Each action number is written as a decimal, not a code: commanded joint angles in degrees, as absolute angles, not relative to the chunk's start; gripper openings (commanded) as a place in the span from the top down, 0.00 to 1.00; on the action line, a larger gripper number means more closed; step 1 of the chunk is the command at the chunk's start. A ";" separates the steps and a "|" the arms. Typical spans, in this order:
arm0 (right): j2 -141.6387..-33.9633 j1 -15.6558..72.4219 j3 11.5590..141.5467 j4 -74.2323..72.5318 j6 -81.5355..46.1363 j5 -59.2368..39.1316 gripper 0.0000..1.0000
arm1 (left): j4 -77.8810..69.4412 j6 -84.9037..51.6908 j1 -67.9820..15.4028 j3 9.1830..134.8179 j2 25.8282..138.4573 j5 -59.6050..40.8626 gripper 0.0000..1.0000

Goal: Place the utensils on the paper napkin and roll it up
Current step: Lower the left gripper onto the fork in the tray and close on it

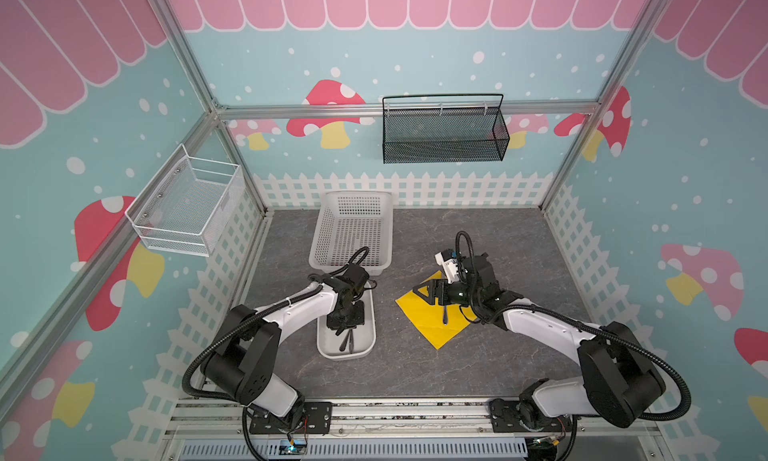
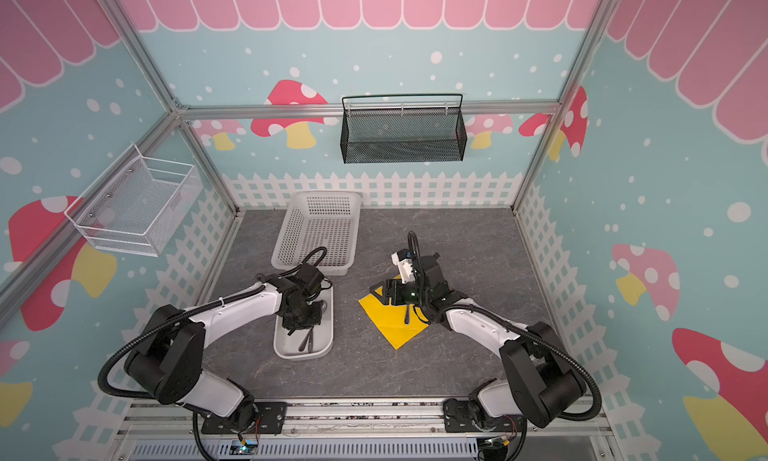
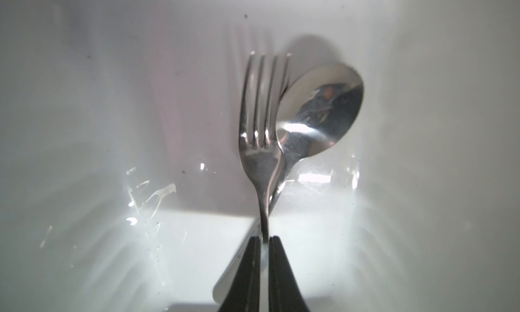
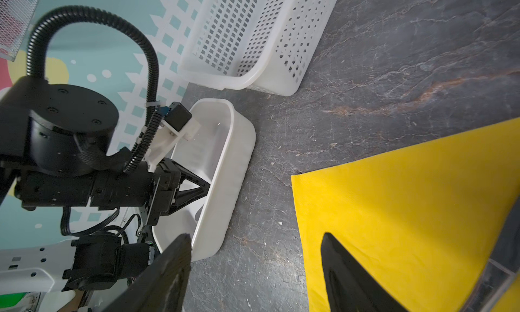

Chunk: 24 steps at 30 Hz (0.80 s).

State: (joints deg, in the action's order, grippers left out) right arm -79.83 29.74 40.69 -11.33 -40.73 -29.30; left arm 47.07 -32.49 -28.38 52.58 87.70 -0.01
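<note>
Only the left wrist view shows left gripper (image 3: 264, 240) pinching fork (image 3: 260, 156), spoon (image 3: 320, 108) alongside. Right gripper (image 4: 256, 237) gapes wide, straddling paper napkin (image 4: 394, 198) edge.

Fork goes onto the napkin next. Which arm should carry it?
Left. The left gripper is shut on the fork by its handle in the white tray. The right gripper hangs open over a corner of the paper napkin, holding nothing.

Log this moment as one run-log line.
left gripper: shut on fork, in white tray | spoon: beside fork | right gripper: open above paper napkin edge | one utensil: on napkin
</note>
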 commanded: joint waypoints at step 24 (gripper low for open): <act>-79.35 30.23 43.34 -8.70 -39.62 -28.45 0.25 | 43.98 -31.73 -24.70 53.17 91.66 -3.41 0.75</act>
State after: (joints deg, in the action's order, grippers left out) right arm -79.83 29.74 42.30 -9.58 -40.51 -28.91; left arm 45.21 -31.27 -25.08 52.69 90.56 -2.66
